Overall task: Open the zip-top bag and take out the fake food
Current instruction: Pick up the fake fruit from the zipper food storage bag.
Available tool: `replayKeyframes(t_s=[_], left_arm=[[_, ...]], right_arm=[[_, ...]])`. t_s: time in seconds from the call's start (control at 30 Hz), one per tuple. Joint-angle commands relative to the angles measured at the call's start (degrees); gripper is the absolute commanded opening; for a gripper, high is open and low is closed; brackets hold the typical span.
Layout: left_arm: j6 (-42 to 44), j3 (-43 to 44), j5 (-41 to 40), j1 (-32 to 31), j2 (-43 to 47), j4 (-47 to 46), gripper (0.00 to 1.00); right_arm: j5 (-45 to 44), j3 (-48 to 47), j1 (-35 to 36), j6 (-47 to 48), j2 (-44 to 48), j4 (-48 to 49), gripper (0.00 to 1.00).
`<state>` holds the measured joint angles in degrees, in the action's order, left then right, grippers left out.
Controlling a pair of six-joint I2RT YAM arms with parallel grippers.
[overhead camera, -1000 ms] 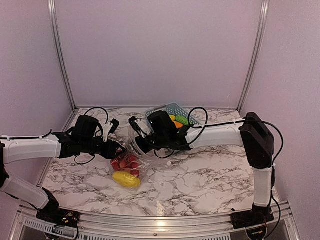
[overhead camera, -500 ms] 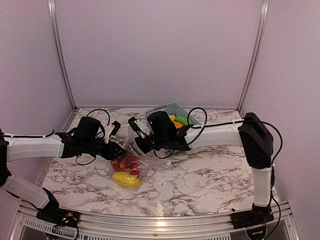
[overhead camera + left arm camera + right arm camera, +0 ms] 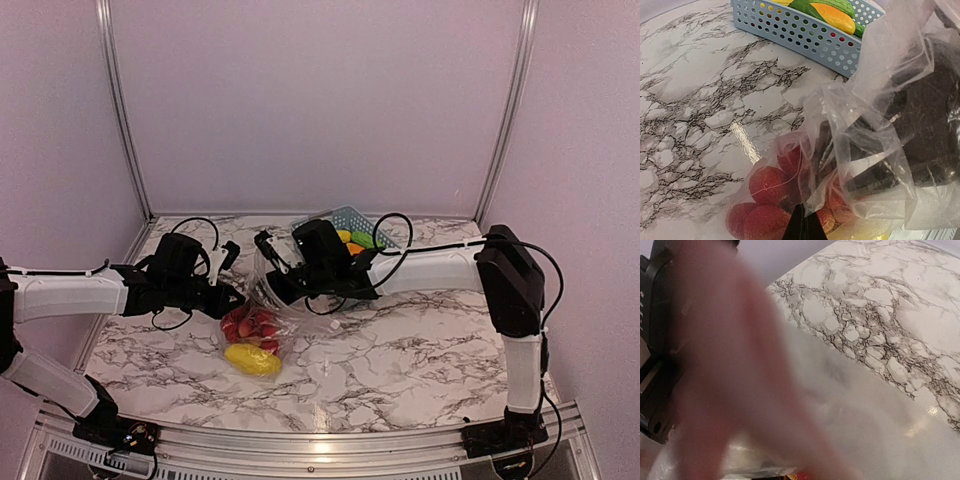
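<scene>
Bag [image 3: 262, 305] between two arms on a marbled table [image 3: 430, 350].
The left gripper [image 3: 802, 227] is pinched tight on the bag's film. The right gripper [image 3: 272, 283] is wrapped in plastic and blurred, so I cannot tell its jaws. The food [image 3: 250, 340], red and yellow, sits in the bag's bottom, left of centre. Pale walls [image 3: 320, 100] and metal posts [image 3: 120, 110] enclose the table, and a basket [image 3: 345, 220] stands at the back.

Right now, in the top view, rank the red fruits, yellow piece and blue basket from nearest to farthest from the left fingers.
1. Red fruits, in the bag beside the left fingers.
2. Yellow piece, just nearer the arm bases.
3. Blue basket, far back, to the right.
</scene>
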<state>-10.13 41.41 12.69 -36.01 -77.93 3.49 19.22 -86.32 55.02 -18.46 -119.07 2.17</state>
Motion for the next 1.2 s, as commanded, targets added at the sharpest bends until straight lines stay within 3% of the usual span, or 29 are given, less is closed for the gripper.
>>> replayKeyframes(t_s=[0.0,0.3,0.57,1.03,1.17], left_arm=[[-0.5,0.0,-0.3,-0.2,0.1,-1.7,0.00],[0.0,-0.6,0.2,-0.2,1.8,-2.5,0.00],[0.3,-1.0,0.9,-0.4,2.0,-2.9,0.00],[-1.4,-1.9,-1.2,-0.5,2.5,-5.2,0.00],[-2.3,-2.3,-4.4,-0.5,3.0,-4.5,0.00]], right_arm=[[0.3,-2.5,0.3,-0.3,-1.5,0.2,0.22],[-3.0,-2.9,0.4,-1.9,-2.1,-0.5,0.31],[-5.2,-4.2,0.4,-4.1,-3.2,-0.1,0.32],[-3.9,-3.5,0.4,-7.4,-5.5,2.3,0.25],[-3.3,-3.5,0.3,-7.8,-5.6,3.1,0.16]])
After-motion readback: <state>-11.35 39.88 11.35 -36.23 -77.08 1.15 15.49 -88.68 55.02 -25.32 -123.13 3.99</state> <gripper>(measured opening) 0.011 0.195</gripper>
